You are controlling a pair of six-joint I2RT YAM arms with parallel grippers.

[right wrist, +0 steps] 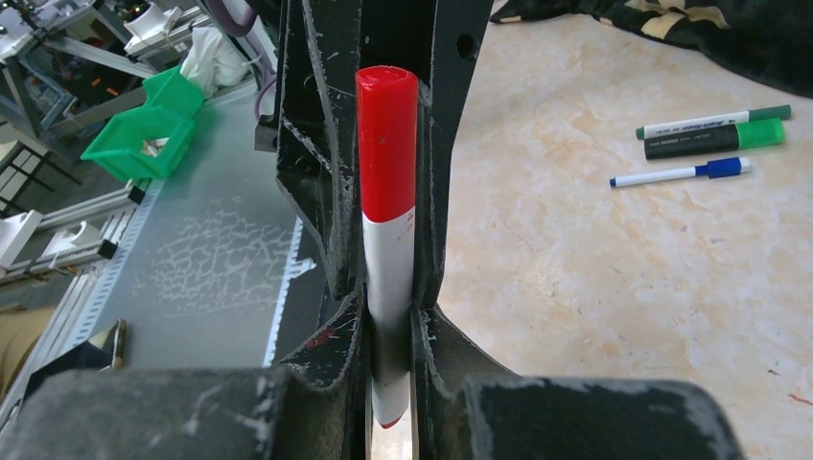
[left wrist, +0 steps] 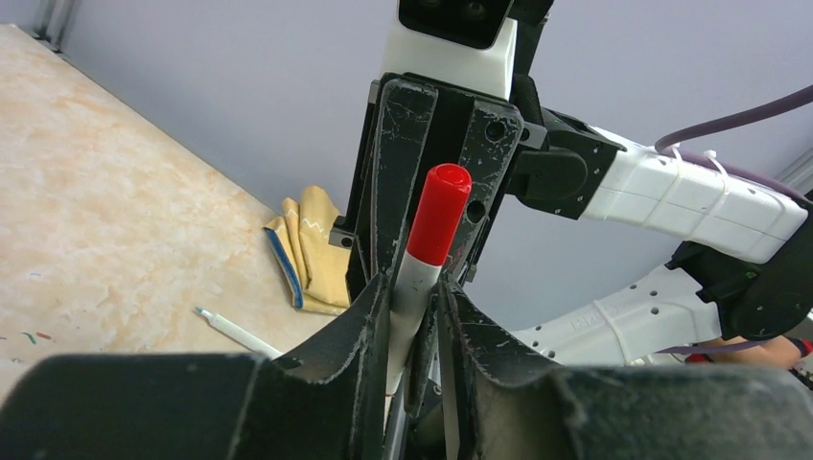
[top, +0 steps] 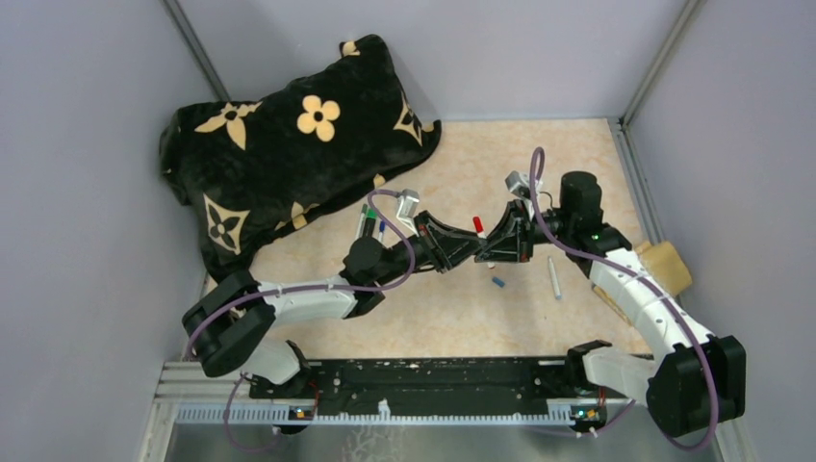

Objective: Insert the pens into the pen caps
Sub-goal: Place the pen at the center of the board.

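Note:
A white pen (top: 478, 225) with a red cap (right wrist: 386, 144) on its upper end stands upright above mid-table, between both grippers. My right gripper (right wrist: 388, 309) is shut on the white barrel below the cap. My left gripper (left wrist: 414, 289) comes from the opposite side, and its jaws are closing on the same barrel (left wrist: 410, 297) under the red cap (left wrist: 439, 213). A loose blue pen cap (top: 497, 282) and an uncapped white pen (top: 555, 277) lie on the table. Capped green, black-green and blue pens (right wrist: 714, 141) lie together further left (top: 371, 223).
A black pillow with tan flowers (top: 289, 144) fills the back left. A tan cloth lies by the right wall, near the right arm. Grey walls enclose the table; the black rail (top: 423, 385) runs along the near edge. Green bins (right wrist: 153, 125) stand off the table.

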